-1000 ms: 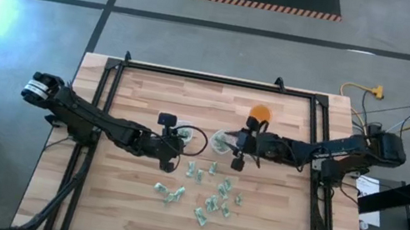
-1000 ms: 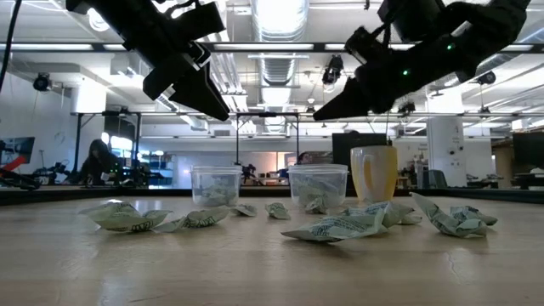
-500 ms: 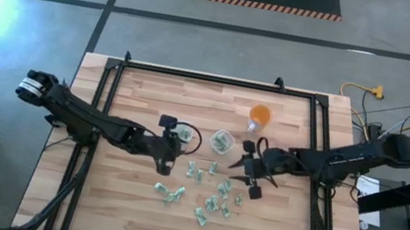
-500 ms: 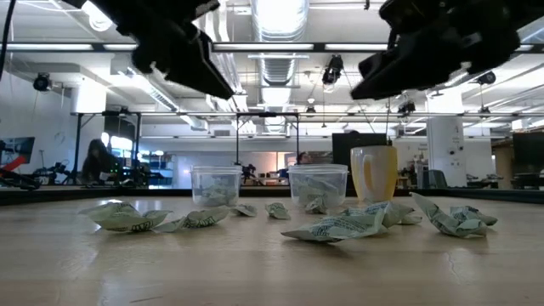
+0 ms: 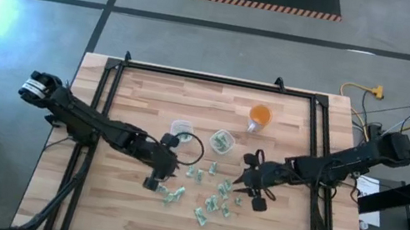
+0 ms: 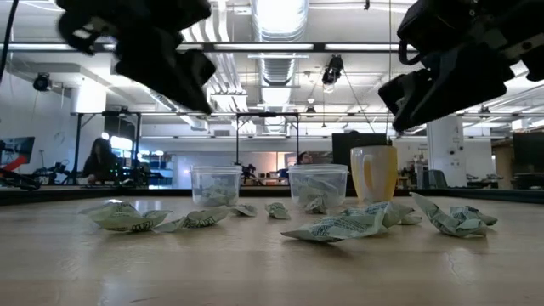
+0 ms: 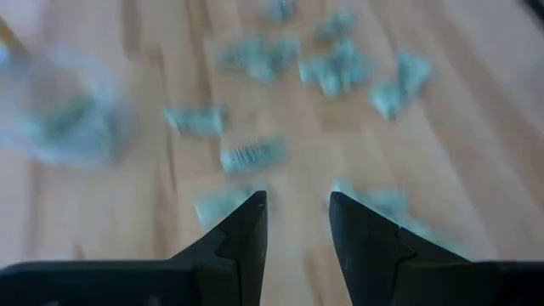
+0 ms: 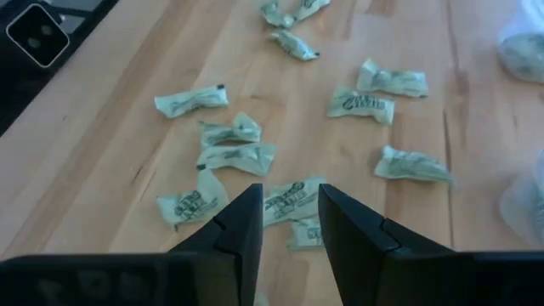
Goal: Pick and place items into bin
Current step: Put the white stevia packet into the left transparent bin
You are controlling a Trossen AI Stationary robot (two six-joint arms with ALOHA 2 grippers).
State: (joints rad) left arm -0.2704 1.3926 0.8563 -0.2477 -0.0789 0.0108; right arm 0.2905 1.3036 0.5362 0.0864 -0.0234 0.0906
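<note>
A: From above, where do the wrappers (image 5: 212, 197) lie?
B: Scattered on the wooden table (image 5: 150, 93), on the near side of the two clear plastic cups (image 5: 221, 142). The orange cup (image 5: 260, 115) stands beyond those, toward the right arm's side.

A: And the arms?
B: The left gripper (image 5: 156, 178) hangs over the wrappers nearest the left clear cup. The right gripper (image 5: 248, 183) sits at the pile's edge farthest from that cup.

A: What shows at table height?
B: Crumpled wrappers (image 6: 340, 228) lie in front of the clear cups (image 6: 318, 187), and both cups have some inside. The orange cup (image 6: 374, 173) is just beside the right-hand clear one. Both arms are dark shapes overhead, well above the table. A person (image 6: 99, 161) sits in the room far behind.

A: The left wrist camera?
B: Its fingers (image 7: 246, 234) are parted with bare wood between them, nothing grasped. A clear cup (image 7: 64, 119) holding wrappers shows beyond, blurred.

A: And the right wrist?
B: Its fingers (image 8: 242, 225) stand apart too, empty, with two wrappers (image 8: 289, 200) lying on the table just ahead of the gap.
</note>
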